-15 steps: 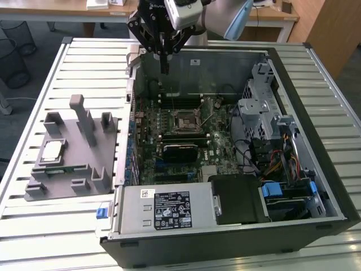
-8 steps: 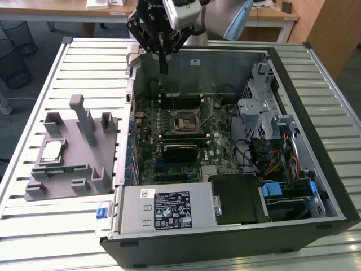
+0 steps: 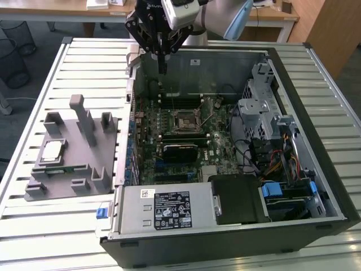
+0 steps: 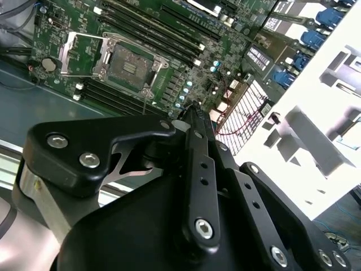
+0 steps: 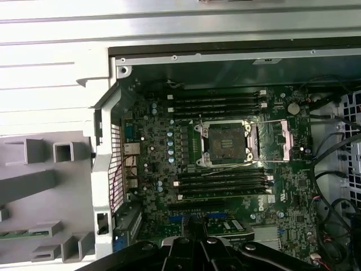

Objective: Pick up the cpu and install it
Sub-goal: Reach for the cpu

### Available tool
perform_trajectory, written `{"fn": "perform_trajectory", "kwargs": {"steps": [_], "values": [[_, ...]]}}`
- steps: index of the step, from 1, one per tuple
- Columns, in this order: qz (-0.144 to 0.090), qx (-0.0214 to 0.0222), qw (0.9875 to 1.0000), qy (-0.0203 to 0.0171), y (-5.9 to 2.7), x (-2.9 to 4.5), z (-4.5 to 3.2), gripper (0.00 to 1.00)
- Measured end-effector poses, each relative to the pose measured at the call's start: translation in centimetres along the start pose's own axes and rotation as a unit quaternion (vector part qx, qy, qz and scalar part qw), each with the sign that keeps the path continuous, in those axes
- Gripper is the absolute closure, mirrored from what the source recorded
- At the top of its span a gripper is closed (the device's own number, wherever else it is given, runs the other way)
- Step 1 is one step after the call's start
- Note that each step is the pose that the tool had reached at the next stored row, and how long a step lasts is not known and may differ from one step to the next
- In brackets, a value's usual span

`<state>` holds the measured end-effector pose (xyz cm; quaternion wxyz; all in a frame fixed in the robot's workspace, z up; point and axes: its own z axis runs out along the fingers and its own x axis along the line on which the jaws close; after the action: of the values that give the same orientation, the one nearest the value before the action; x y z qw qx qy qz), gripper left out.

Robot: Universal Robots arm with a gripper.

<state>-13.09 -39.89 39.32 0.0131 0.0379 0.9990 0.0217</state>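
Observation:
The cpu [image 3: 52, 150], a small silver-topped square chip, lies flat on the grey holder block [image 3: 67, 186] at the exterior view's left, outside the computer case. My gripper [image 3: 162, 69] hangs high over the far wall of the open case [image 3: 316, 169], well away from the cpu. Its black fingers [image 4: 194, 121] are shut together with nothing between them. The motherboard socket [image 3: 186, 120] is bare, and its metal load plate [image 5: 287, 138] is folded open beside it. In both wrist views the socket [image 4: 128, 62] [image 5: 225, 141] lies beyond the gripper [image 5: 194, 232].
A green memory stick [image 3: 53, 169] lies in the holder block below the cpu, among several grey upright posts [image 3: 84, 121]. Inside the case are a power supply [image 3: 166, 209], a drive cage [image 3: 262, 113] and cable bundles [image 3: 276, 158]. The slatted white table [image 3: 34, 226] surrounds everything.

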Motion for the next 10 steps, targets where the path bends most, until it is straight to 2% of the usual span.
{"fn": "perform_trajectory", "kwargs": {"steps": [10], "values": [[0.000,0.0000,1.0000,0.0000,-0.02,0.30,0.01,0.89]]}}
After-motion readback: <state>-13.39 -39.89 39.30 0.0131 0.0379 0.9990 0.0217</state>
